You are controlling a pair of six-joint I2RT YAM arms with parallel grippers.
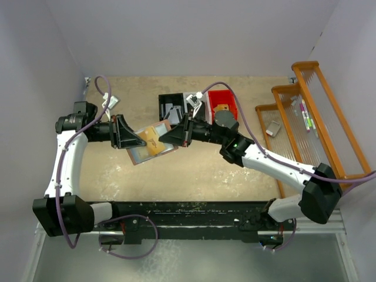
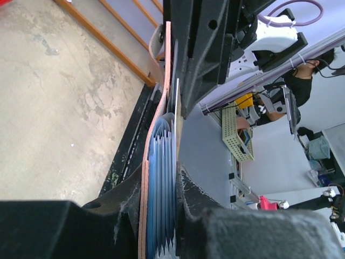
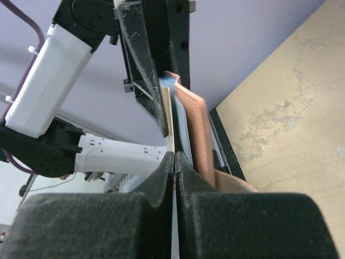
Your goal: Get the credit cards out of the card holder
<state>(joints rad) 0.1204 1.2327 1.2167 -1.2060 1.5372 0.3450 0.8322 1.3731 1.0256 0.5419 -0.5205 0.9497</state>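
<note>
Salmon-pink folding card holder (image 1: 151, 145), blue-grey slots: held mid-air above the table (image 1: 205, 170) centre. At its 9 o'clock, left gripper (image 1: 140, 141), jaws clamped on the soft body. At 2 o'clock, right gripper (image 1: 167, 136), jaws together on a thin yellow credit card (image 3: 168, 113). The card is likely light, stiff and slick; pinch its exposed edge.

Your white-and-black left arm (image 1: 63, 161) and right arm (image 1: 276, 165) bend inward; the black left gripper (image 1: 141, 140) and right gripper (image 1: 165, 136) face tip to tip, both clamped.
</note>
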